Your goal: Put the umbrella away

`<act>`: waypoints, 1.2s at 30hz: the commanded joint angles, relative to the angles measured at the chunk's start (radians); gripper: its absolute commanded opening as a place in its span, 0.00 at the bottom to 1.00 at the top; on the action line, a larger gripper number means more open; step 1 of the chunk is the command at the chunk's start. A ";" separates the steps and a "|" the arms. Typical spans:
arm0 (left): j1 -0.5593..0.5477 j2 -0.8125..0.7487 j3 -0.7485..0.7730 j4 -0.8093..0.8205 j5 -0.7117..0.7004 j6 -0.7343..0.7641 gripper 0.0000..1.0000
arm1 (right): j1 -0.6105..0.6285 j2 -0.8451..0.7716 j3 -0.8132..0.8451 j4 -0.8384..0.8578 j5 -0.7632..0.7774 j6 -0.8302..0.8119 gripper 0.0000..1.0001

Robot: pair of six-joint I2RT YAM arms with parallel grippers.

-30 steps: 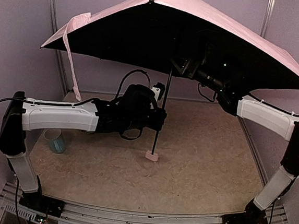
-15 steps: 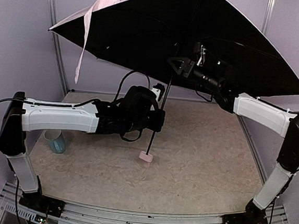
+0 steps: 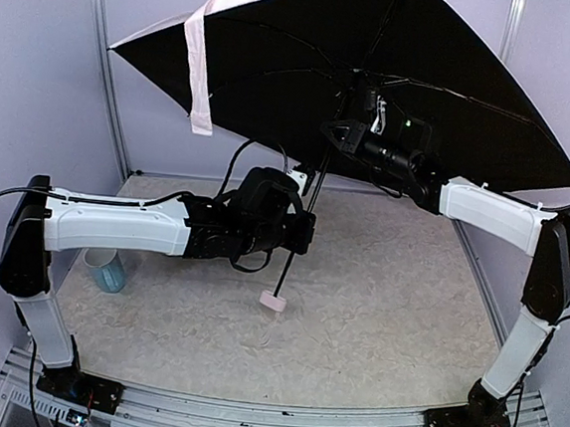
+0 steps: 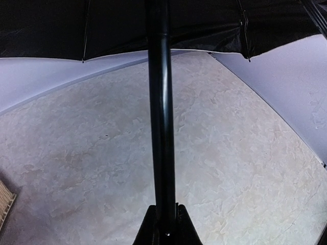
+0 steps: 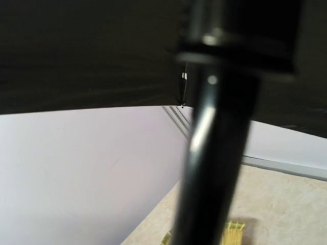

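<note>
The umbrella is open and tilted back, so its black lining faces the top camera. A pale pink strap hangs off its left rim. The thin black shaft slants down to the small pink handle, which hangs just above the table. My left gripper is shut on the lower shaft, its jaws pinching it from both sides. My right gripper is at the upper shaft under the canopy. There the blurred shaft fills the right wrist view and hides my fingers.
A pale blue cup stands on the table at the left, by my left arm's base. A woven bamboo tray shows at the edge of the left wrist view and behind the shaft in the right one. Purple walls close in three sides.
The canopy has tipped further back and up, showing more black lining. The strap swung right. The handle drifted slightly left. My right gripper stayed at about the same spot on the shaft.
</note>
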 commanded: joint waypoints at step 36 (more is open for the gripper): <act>0.129 -0.031 -0.246 0.644 0.888 -0.098 0.00 | -0.034 0.090 0.002 0.889 -0.556 0.531 0.00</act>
